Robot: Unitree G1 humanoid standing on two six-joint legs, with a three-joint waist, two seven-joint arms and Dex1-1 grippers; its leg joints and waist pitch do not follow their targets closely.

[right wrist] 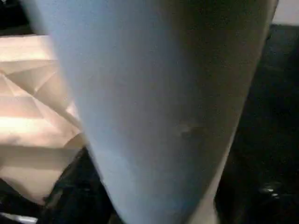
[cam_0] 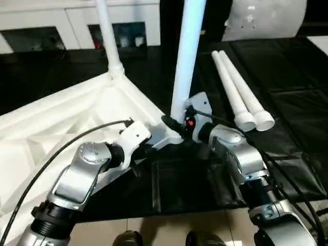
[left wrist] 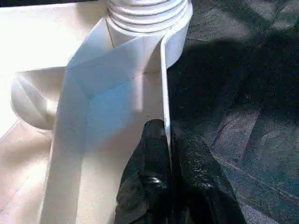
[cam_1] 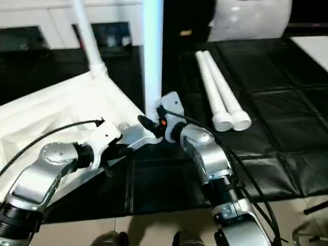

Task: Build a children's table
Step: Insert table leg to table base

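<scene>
The left gripper (left wrist: 167, 154) pinches the upturned tabletop's rim (left wrist: 164, 84), while the right gripper (cam_0: 177, 125) is around the upright leg (cam_0: 185, 56) at the corner.

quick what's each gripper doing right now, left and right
Left gripper: shut on the table top's rim.
Right gripper: at the base of the upright leg; whether shut cannot be told.
</scene>
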